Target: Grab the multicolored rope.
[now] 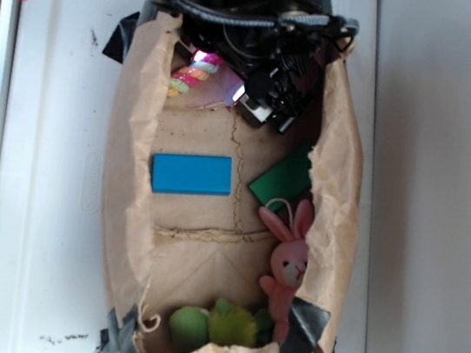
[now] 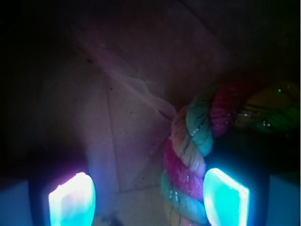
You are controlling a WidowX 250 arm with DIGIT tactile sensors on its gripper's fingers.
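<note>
Hovering gripper (image 1: 268, 102): low inside the top end of the brown paper bag (image 1: 127, 170), seen from the exterior view as a dark assembly with cables above it
Jaws: spread apart, nothing clamped; in the wrist view the two glowing pads (image 2: 73, 200) stand wide, one at lower left and one at lower right
Multicolored rope (image 2: 197, 155): thick twisted cord of pink, pale green, cream and yellow strands, lying on the bag floor; it runs up from the bottom edge of the wrist view, then bends right into shadow
Rope against pads: one leg of the cord sits between the pads, just beside the inner face of the right pad; whether it touches is not clear
Rope in exterior view (image 1: 195, 74): a short striped stretch shows at the bag's top left, beside the gripper, the rest hidden by the arm
Blue block (image 1: 191, 174): flat on the bag floor, near the middle, well apart from the gripper
Green card (image 1: 283, 179): dark green flat piece leaning toward the right wall
Pink plush bunny (image 1: 287, 258): against the right wall, below the green card
Green plush (image 1: 215, 325): at the bag's bottom end
Bag floor in wrist view: creased brown paper, dim and tinted purple
</note>
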